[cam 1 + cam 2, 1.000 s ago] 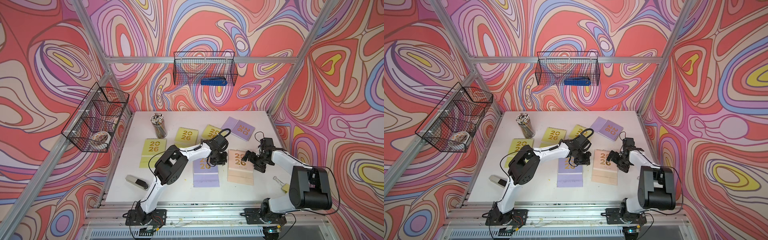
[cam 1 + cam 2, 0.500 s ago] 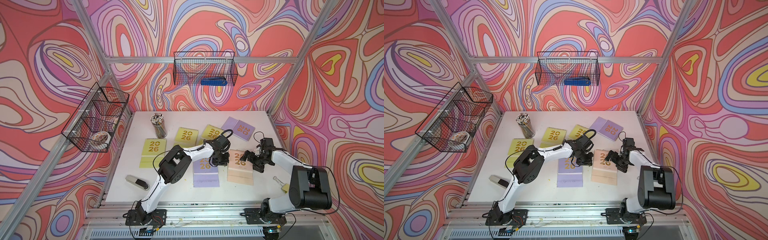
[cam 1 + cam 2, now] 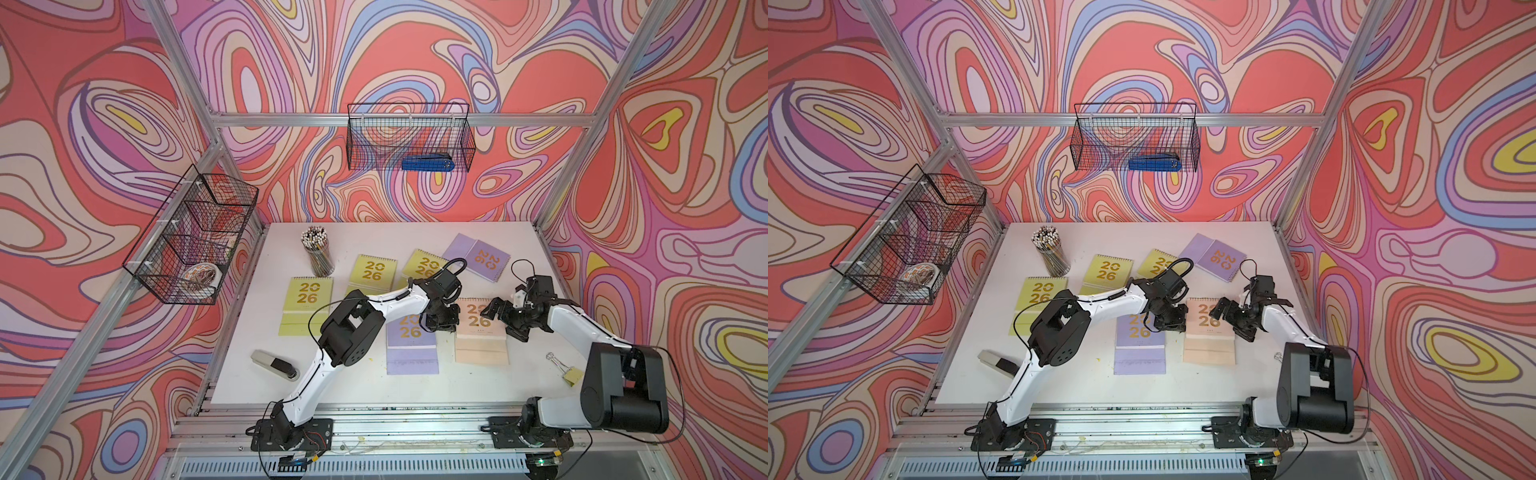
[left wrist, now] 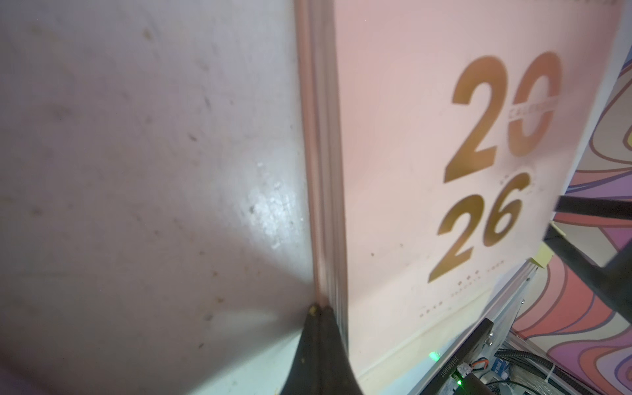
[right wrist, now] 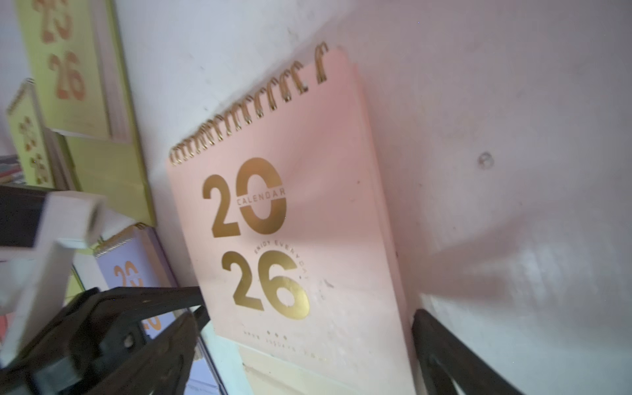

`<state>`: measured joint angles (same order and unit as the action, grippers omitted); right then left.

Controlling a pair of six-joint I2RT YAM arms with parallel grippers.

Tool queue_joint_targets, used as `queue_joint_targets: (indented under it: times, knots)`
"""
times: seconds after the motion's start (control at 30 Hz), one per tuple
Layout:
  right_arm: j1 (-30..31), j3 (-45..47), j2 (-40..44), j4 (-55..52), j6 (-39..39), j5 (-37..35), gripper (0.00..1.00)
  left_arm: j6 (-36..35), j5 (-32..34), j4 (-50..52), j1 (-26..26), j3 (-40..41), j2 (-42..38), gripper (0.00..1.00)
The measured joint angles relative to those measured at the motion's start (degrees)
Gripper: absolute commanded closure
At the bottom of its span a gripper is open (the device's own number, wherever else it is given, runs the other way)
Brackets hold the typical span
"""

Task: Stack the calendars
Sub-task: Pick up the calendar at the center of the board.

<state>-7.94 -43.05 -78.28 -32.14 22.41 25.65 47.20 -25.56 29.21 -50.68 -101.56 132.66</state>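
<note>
**Six calendars lie flat, the peach calendar point(image 3: 482, 345) flanked by two grippers**

Half of the right yellow-green calendar point(image 3: 420, 266) is hidden under the left arm's wrist. The left gripper point(image 3: 441, 323) covers the top of the near lavender calendar point(image 3: 411, 345), cutting off part of its gold digits. In both top views that gripper's tips are too small to read. The left wrist view settles it: the two fingers point(image 4: 307, 359) are pressed tight together with nothing between them. Their ends are down at the table point(image 4: 136, 171), right against the peach calendar's side edge. Whether they reach under that edge I cannot tell. The right wrist view is blurred along one side, and the cover's lower end runs out of it.

The right gripper point(image 5: 309, 313) stands wide open at the opposite long edge, holding nothing. The peach cover shows in the gap between its fingers point(image 5: 441, 345).

Counted: three yellow-green, the others being the left yellow-green calendar point(image 3: 306, 307) and the middle yellow-green calendar point(image 3: 372, 272). Two are lavender, counting the far lavender calendar point(image 3: 478, 257), and one is peach. Also one stapler point(image 3: 275, 365), one pencil cup point(image 3: 318, 257), one binder clip point(image 3: 555, 360) and two wire baskets, the back basket point(image 3: 374, 137) and the side basket point(image 3: 166, 249).
</note>
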Motion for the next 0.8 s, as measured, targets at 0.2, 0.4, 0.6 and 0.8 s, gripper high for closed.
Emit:
queue_joint_targets:
  times: [0.2, 0.4, 0.6, 0.8]
  knots:
    - [0.3, 0.1, 6.1, 3.9, 1.2, 7.8, 0.12, 0.0, -0.6, 0.1, 0.0, 0.0, 0.0, 1.0]
    - [0.8, 0.3, 6.1, 3.8, 2.4, 12.6, 0.24, 0.0, -1.4, -0.1, -0.4, 0.0, 0.1, 1.0]
    - [0.8, 0.3, 6.1, 2.1, 2.7, 11.3, 0.35, 0.0, -1.4, -0.1, -0.4, 0.0, 0.1, 1.0]
    - [0.9, 0.3, 6.4, 0.5, 2.8, 8.3, 0.45, 0.0, -1.4, -0.1, -0.4, 0.0, 0.1, 1.0]
